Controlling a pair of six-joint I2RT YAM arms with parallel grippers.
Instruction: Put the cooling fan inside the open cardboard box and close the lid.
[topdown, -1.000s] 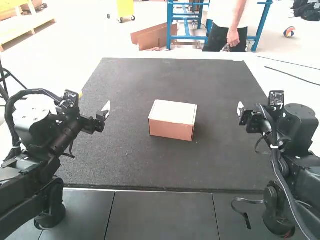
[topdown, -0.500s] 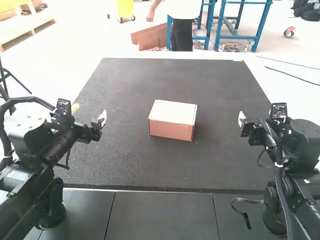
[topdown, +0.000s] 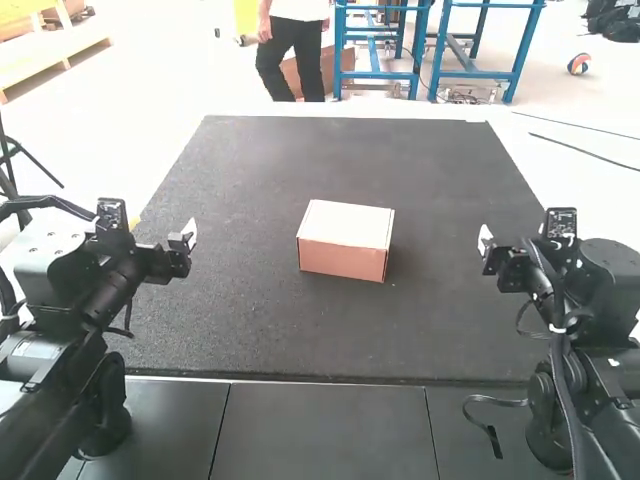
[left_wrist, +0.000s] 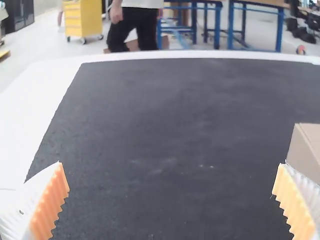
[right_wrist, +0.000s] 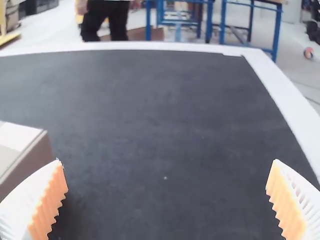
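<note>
Between the two end effectors, well apart from each, a small brown cardboard box (topdown: 345, 240) sits on the black rubber mat (topdown: 250, 170) covering the desk, its lid lying flat and closed. The left end effector (topdown: 186, 236) hovers above the mat, released, its white ribbed fingers (left_wrist: 47, 200) with orange pads spread wide and grasping nothing. The right end effector (topdown: 486, 245), to the box's right, is likewise released and empty.

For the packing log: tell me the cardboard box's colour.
Plain light brown, paler on top; the cardboard box shows best in the high view.
</note>
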